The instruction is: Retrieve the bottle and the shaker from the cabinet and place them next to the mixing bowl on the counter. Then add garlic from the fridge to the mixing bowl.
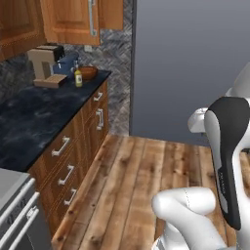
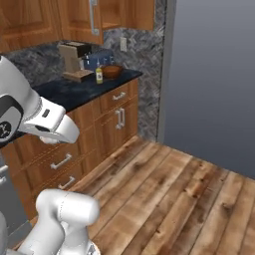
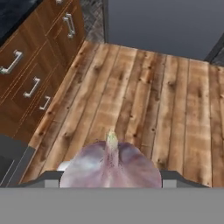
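Garlic [image 3: 111, 164] sits clamped in the hand above the wooden floor [image 3: 144, 96]; bottle [image 1: 78, 78] stands beside mixing bowl [image 1: 88, 72] on the worktop [image 1: 34, 114]

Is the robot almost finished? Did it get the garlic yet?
Nearly! The bottle already stands on the counter right beside the mixing bowl. I can't make out the shaker from here. The garlic sits in the gripper, over the wooden floor and away from the counter. What's left: carry the garlic over to the bowl and drop it in.
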You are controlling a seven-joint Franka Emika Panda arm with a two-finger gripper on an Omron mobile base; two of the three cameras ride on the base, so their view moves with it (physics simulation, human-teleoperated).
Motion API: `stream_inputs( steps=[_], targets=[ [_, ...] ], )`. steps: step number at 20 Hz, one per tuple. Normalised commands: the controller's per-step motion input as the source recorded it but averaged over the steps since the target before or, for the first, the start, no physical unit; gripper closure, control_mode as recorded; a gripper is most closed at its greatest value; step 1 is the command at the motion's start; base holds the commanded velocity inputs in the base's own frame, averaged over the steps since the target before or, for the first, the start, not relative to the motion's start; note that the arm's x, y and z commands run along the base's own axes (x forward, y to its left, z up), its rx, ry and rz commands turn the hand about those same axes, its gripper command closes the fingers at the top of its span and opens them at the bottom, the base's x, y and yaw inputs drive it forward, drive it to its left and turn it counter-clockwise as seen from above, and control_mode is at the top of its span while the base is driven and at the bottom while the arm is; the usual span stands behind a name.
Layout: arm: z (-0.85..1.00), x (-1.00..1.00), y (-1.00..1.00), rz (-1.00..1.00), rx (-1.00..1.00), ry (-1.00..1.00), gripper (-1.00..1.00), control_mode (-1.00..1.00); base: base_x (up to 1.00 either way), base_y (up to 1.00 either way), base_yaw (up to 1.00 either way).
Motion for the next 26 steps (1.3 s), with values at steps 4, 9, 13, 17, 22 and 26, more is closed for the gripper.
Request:
stream_inputs(
  steps=[4,9,13,17,22,26],
  targets=[
    [0.00,0.00,0.00,0.00,0.00,0.00,1.00,1.00,1.00,-0.13,0.21],
    [0.00,0.00,0.00,0.00,0.00,0.00,1.00,1.00,1.00,-0.12,0.25],
    [0.00,0.00,0.00,0.00,0.00,0.00,1.00,1.00,1.00,-0.04,0.32],
    [0.00,0.00,0.00,0.00,0.00,0.00,1.00,1.00,0.88,0.00,0.37],
    [0.00,0.00,0.00,0.00,0.00,0.00,1.00,1.00,0.64,-0.28,0.46],
    [0.00,0.00,0.00,0.00,0.00,0.00,1.00,1.00,0.97,-0.85,0.44]
  ],
)
